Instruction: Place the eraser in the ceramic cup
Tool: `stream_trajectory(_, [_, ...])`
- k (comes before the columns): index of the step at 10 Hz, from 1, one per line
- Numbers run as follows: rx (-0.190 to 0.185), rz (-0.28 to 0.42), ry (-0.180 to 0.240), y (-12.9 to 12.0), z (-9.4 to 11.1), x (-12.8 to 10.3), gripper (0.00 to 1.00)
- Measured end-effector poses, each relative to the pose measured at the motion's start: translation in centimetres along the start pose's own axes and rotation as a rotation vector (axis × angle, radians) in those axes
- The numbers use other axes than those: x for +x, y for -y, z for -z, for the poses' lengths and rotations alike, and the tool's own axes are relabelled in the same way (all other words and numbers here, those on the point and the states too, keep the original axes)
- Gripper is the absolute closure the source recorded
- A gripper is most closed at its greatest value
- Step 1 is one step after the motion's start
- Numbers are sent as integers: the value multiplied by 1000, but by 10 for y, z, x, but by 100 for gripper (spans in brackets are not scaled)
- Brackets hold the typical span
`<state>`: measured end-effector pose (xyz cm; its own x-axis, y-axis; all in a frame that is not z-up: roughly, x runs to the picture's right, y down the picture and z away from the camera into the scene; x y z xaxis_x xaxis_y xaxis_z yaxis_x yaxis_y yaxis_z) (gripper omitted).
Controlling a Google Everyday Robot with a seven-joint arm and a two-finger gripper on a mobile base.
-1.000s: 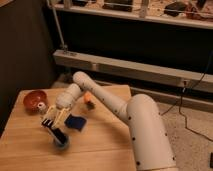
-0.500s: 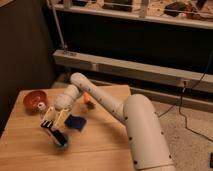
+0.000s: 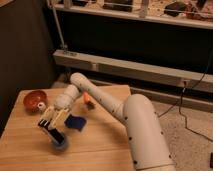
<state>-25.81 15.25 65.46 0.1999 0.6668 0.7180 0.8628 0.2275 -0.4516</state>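
My gripper [image 3: 51, 125] is at the front left of the wooden table [image 3: 100, 145], right above the ceramic cup [image 3: 61, 145], a small blue-grey cup near the table's front edge. The gripper is partly open at the eraser [image 3: 56, 135], a black elongated block that slants down from the fingers with its lower end at the cup's mouth. I cannot tell whether the eraser touches the cup's inside.
A red-orange bowl [image 3: 33, 99] stands at the back left, with a small white object [image 3: 41, 105] beside it. A flat dark-blue piece [image 3: 75, 121] lies just right of the gripper. A small orange object [image 3: 89, 100] sits further back under my arm [image 3: 107, 105].
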Motion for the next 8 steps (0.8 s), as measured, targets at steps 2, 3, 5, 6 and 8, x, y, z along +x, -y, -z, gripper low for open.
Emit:
stream_trajectory(2, [0, 0, 0, 0, 0, 0, 60])
stream_trajectory(3, [0, 0, 0, 0, 0, 0, 60])
stream_trajectory(5, [0, 0, 0, 0, 0, 0, 60])
stream_trajectory(6, [0, 0, 0, 0, 0, 0, 60])
stream_trajectory(8, [-6, 17, -17, 3, -3, -6, 60])
